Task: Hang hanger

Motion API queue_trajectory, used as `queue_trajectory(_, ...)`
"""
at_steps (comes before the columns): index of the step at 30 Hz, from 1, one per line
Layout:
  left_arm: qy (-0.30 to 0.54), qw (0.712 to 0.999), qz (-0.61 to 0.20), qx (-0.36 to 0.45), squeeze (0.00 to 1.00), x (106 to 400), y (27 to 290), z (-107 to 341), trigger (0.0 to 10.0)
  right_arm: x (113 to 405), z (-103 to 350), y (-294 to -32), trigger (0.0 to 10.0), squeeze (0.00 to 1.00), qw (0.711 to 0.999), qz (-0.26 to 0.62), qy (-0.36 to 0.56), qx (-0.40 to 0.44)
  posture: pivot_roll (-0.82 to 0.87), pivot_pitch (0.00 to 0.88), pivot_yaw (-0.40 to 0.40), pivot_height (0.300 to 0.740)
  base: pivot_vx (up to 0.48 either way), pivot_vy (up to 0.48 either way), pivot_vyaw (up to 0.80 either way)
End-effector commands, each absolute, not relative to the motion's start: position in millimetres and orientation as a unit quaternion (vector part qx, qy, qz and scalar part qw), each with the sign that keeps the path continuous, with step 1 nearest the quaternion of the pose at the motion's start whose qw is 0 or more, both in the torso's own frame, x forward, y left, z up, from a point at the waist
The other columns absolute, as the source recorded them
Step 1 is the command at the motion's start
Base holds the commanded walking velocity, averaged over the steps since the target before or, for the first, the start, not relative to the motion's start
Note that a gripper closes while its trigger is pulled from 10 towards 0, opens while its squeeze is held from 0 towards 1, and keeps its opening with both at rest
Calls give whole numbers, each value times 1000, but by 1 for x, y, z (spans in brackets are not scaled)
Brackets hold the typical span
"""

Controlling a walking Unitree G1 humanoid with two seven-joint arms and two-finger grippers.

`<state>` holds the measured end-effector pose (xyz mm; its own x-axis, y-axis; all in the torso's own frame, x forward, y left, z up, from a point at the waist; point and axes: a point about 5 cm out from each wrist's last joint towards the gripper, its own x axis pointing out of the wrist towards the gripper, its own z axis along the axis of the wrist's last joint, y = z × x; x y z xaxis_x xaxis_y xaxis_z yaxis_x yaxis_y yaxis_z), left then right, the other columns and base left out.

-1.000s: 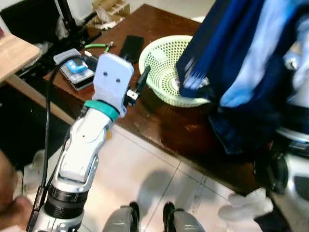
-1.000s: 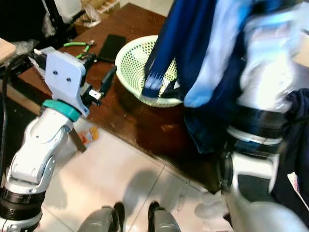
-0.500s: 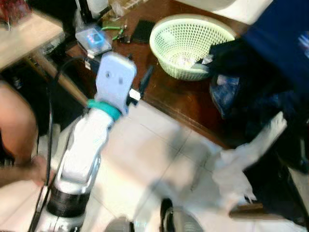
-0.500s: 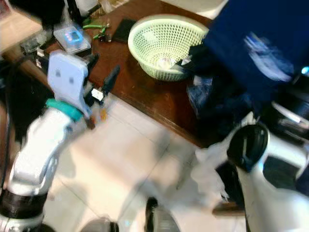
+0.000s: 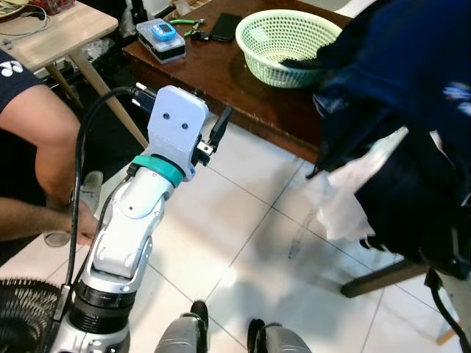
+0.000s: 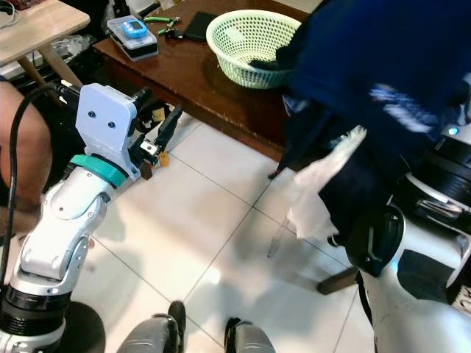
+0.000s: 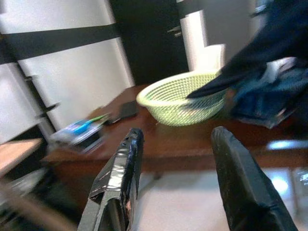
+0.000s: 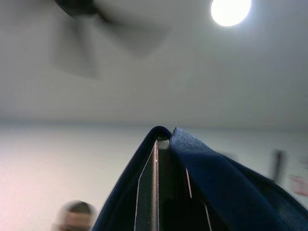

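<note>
Here, left gripper (image 7: 175,187): fingers (image 7: 118,173) spread wide w/ nothing btwn, held over tile floor (image 5: 243,243) just off the brown tabletop (image 5: 221,66). Right gripper: fingers' state can't tell; dark blue garment (image 6: 383,81) draped by right arm, sleeve trailing into green basket (image 5: 291,37). Hanger can't be made out.

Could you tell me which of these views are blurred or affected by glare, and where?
Left eye view: mostly sharp; the dark garment is smeared at its right edge. Left wrist view: soft throughout, the basket and table blurred, the left gripper open. Right wrist view: a ceiling lamp blows out, and a fan is smeared.
</note>
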<state>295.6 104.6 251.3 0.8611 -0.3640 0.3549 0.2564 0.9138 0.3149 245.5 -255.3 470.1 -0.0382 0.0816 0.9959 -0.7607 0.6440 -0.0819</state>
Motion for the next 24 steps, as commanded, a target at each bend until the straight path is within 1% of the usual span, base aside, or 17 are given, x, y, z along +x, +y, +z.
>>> queue_trajectory(1,-200,957,-165,131,0,295,105,246,10000,245,469,-261,10000,0,630,327,-646,281,72,46,15,740,-431,0,0)
queue_trajectory(8,-199,957,-167,131,0,295,104,245,10000,245,468,-265,10000,0,631,320,-646,285,70,43,15,740,-432,0,0)
queue_trajectory(9,-197,957,-168,130,0,296,104,244,10000,249,464,-256,10000,0,658,329,-629,252,62,43,17,740,-322,0,0)
queue_trajectory(11,-197,957,-168,130,0,296,104,244,10000,249,464,-256,10000,0,658,329,-629,252,62,43,17,740,-322,0,0)
queue_trajectory(12,-191,957,-170,137,0,296,103,243,10000,255,459,-244,10000,0,687,338,-607,212,62,43,17,740,0,0,0)
queue_trajectory(13,-186,957,-174,139,0,296,102,240,10000,267,448,-223,10000,0,734,350,-565,142,60,47,15,740,0,0,0)
queue_trajectory(14,-186,957,-174,139,0,296,102,240,10000,267,448,-223,10000,0,734,350,-565,142,60,47,15,740,0,0,0)
queue_trajectory(15,-180,957,-178,140,0,296,101,238,10000,280,429,-200,10000,0,774,365,-511,75,56,51,13,740,0,0,0)
queue_trajectory(16,-180,957,-178,140,0,296,101,238,10000,280,429,-200,10000,0,774,365,-511,75,56,51,13,740,0,0,0)
queue_trajectory(17,-175,958,-181,137,0,295,101,235,10000,298,399,-175,10000,0,812,377,-446,18,56,51,13,740,0,0,0)
queue_trajectory(19,-175,958,-181,137,0,295,101,235,10000,298,399,-175,10000,0,812,377,-446,18,56,51,13,740,0,0,0)
queue_trajectory(20,-168,960,-184,128,0,294,100,233,10000,310,368,-157,10000,0,836,386,-390,-22,51,57,7,740,0,0,0)
queue_trajectory(21,-157,964,-183,110,0,294,100,230,10000,320,337,-146,10000,0,854,392,-339,-35,48,60,5,740,0,0,0)
queue_trajectory(22,-157,964,-183,110,0,294,100,230,10000,320,337,-146,10000,0,854,392,-339,-35,48,60,5,740,0,0,0)
queue_trajectory(24,-145,970,-177,83,0,295,102,226,10000,328,295,-136,10000,0,876,394,-277,-30,48,60,5,740,0,0,0)
